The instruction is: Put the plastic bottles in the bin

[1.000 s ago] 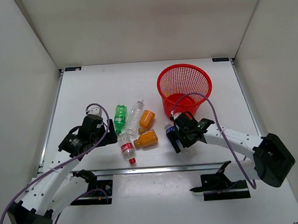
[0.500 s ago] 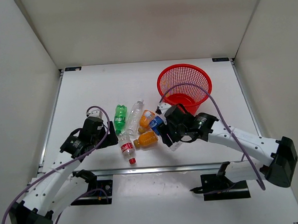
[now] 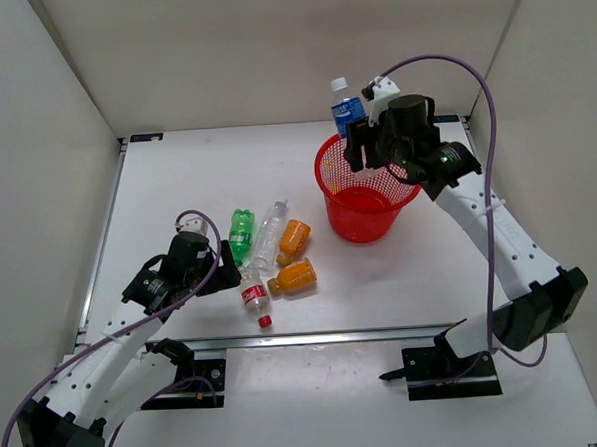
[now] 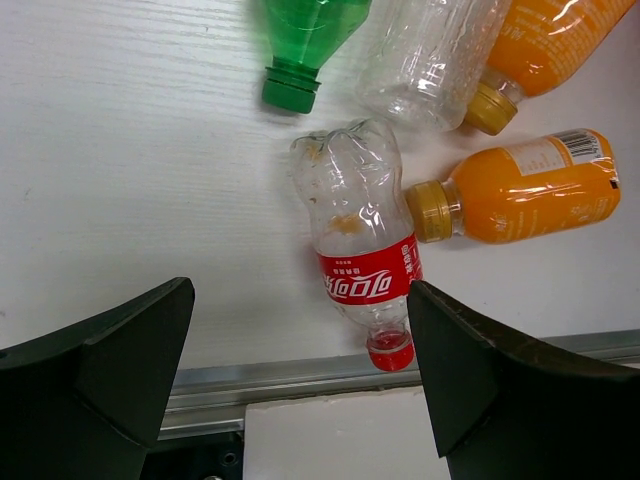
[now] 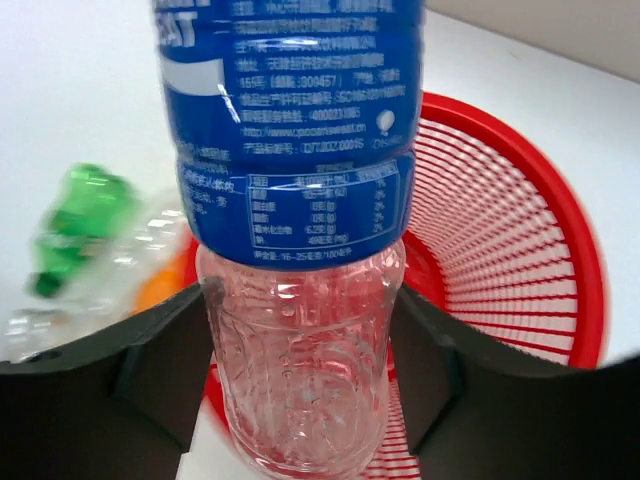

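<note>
My right gripper [image 3: 366, 140] is opening to let go of a clear bottle with a blue label [image 3: 347, 109], upright in the air above the far left rim of the red mesh bin [image 3: 363, 215]. In the right wrist view both fingers [image 5: 160, 350] are still at the bottle [image 5: 300, 300], with the bin [image 5: 520, 250] below. My left gripper [image 3: 223, 268] is open above the table beside the red-label bottle [image 4: 360, 250], which lies slightly right of the middle between its tips [image 4: 300, 300]. On the table lie a green bottle [image 3: 240, 235], a clear one [image 3: 269, 233] and two orange ones [image 3: 294, 238] [image 3: 294, 276].
A metal rail [image 4: 300, 375] runs along the table's near edge, right by the red cap. White walls close in the table on the left, far and right sides. The right arm's purple cable [image 3: 486, 174] loops high beside the bin.
The right arm has carried the blue-label bottle from the table beside the orange bottles up and back to above the bin's rim. The left arm has hardly moved.
</note>
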